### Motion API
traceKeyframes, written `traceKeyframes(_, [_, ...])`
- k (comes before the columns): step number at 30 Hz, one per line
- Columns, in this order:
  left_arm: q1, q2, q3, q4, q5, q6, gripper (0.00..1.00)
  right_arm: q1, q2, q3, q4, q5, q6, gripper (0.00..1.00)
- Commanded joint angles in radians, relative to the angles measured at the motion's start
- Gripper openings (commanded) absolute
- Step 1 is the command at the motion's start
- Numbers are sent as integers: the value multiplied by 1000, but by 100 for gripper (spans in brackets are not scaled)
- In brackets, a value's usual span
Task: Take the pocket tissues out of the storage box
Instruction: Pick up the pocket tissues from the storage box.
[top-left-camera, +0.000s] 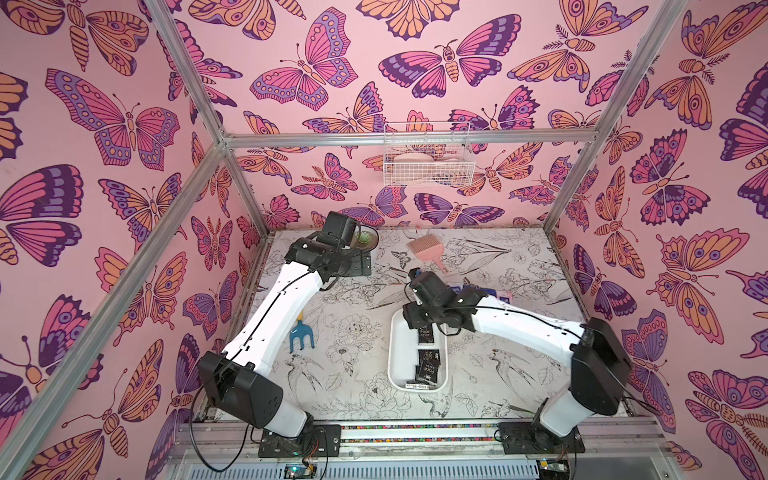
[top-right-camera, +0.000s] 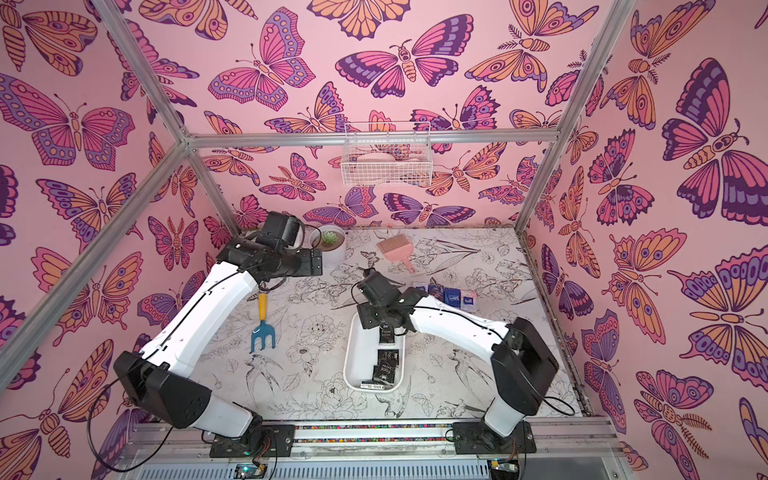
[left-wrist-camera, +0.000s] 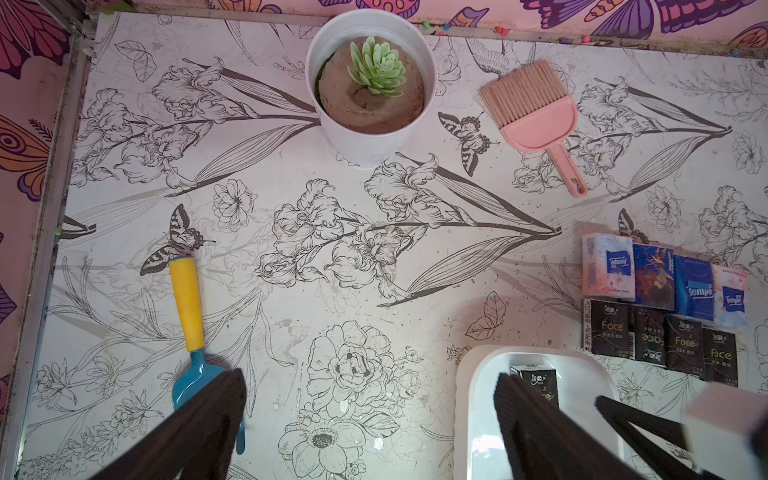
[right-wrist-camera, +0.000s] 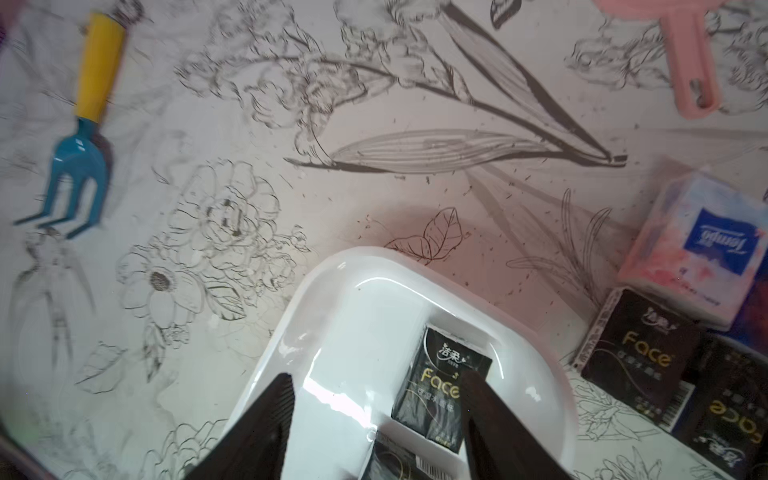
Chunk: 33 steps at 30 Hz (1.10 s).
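Pocket tissues (right-wrist-camera: 436, 374) in storage box (right-wrist-camera: 340, 316); right pincer (right-wrist-camera: 376, 376) gaping above, seen only from wrist; left pincer (left-wrist-camera: 370, 376) gaping.

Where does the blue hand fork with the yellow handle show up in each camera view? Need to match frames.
Top view: hand fork left of centre, handle mostly hidden behind the left arm.
Top view: hand fork left of centre, whole fork visible.
Left wrist: hand fork, yellow handle clear, blue head partly hidden.
Right wrist: hand fork, whole, slightly blurred.
Shared landmark: storage box, in all four views; the fork lies apart from it.
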Motion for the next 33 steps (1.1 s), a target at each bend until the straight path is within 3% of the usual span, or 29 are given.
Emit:
traceKeyframes(1, [5, -10, -9, -10, -10, 7, 100, 13, 44, 10, -62, 151, 137, 70])
traceKeyframes(12, [6, -7, -2, -8, 0, 17, 100, 18, 139, -8, -112, 208, 290, 71])
traceKeyframes(23, [6, -15, -9, -10, -3, 24, 100, 10, 230, 6, -105, 177, 379, 71])
traceKeyframes(28, [6, -16, -9, -11, -5, 24, 100, 5, 251, 2, -72, 133, 372, 64])
traceKeyframes(33, [6, -14, -5, -11, -4, 20, 100, 4, 225, -14, -22, 84, 357, 52])
